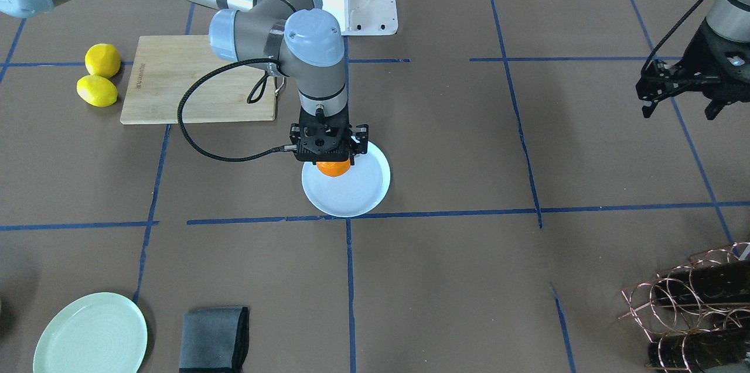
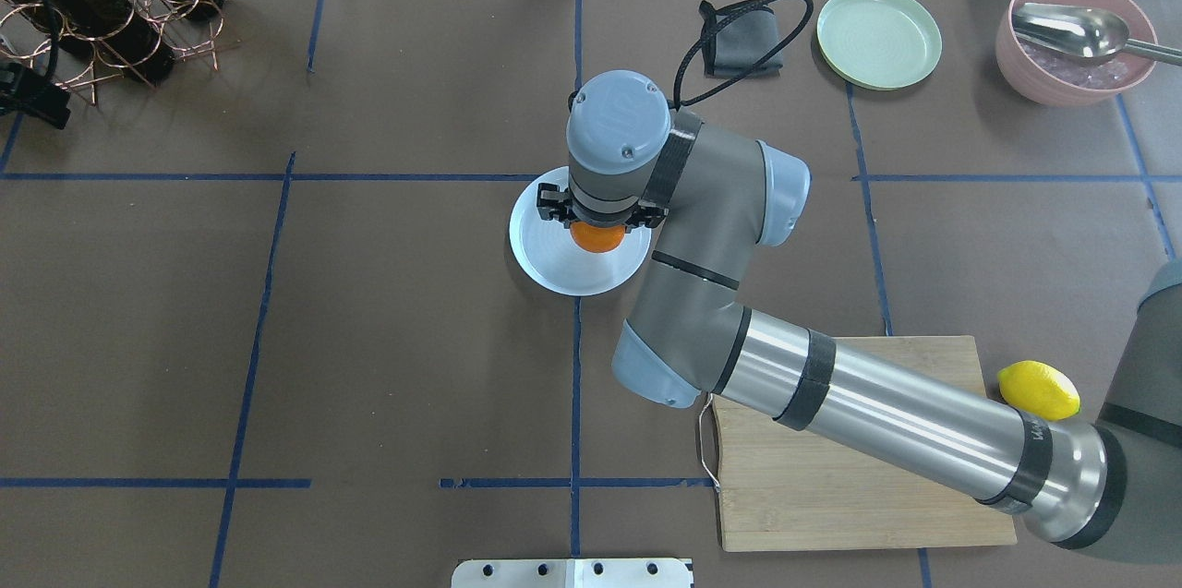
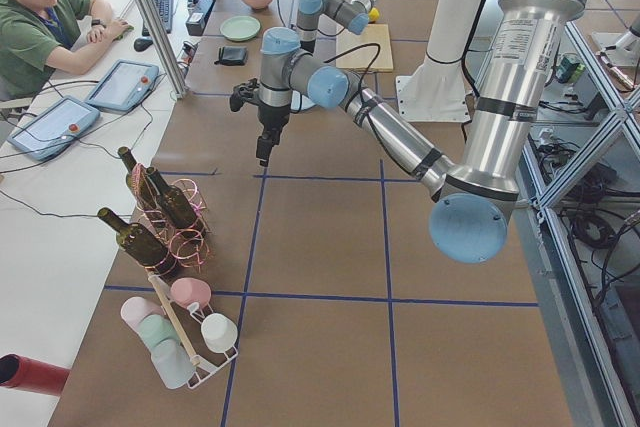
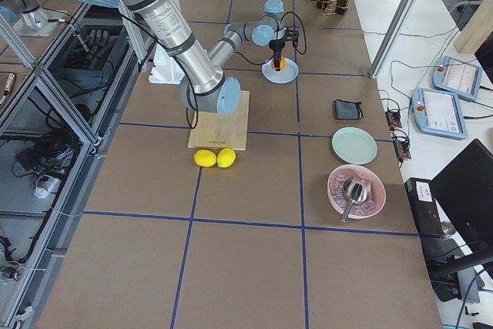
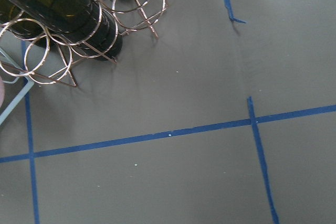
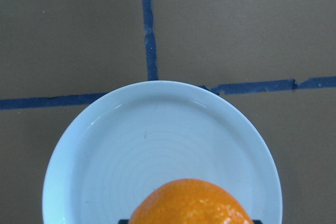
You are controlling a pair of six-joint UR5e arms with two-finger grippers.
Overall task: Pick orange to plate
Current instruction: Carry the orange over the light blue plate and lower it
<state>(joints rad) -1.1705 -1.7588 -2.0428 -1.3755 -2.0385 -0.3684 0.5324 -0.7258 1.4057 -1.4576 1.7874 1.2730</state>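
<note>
Exterior front-facing: the orange (image 1: 334,169) is gripped by the right gripper (image 1: 331,153) over the robot-side part of the plate (image 1: 357,191); the left gripper (image 1: 679,105) is spread wide, well apart. Right wrist-mounted: the orange is seen over the plate.

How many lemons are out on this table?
2. One lemon lies by the cutting board's far corner, the other lemon right beside it. The overhead view shows only one, because the right arm hides the other.
</note>
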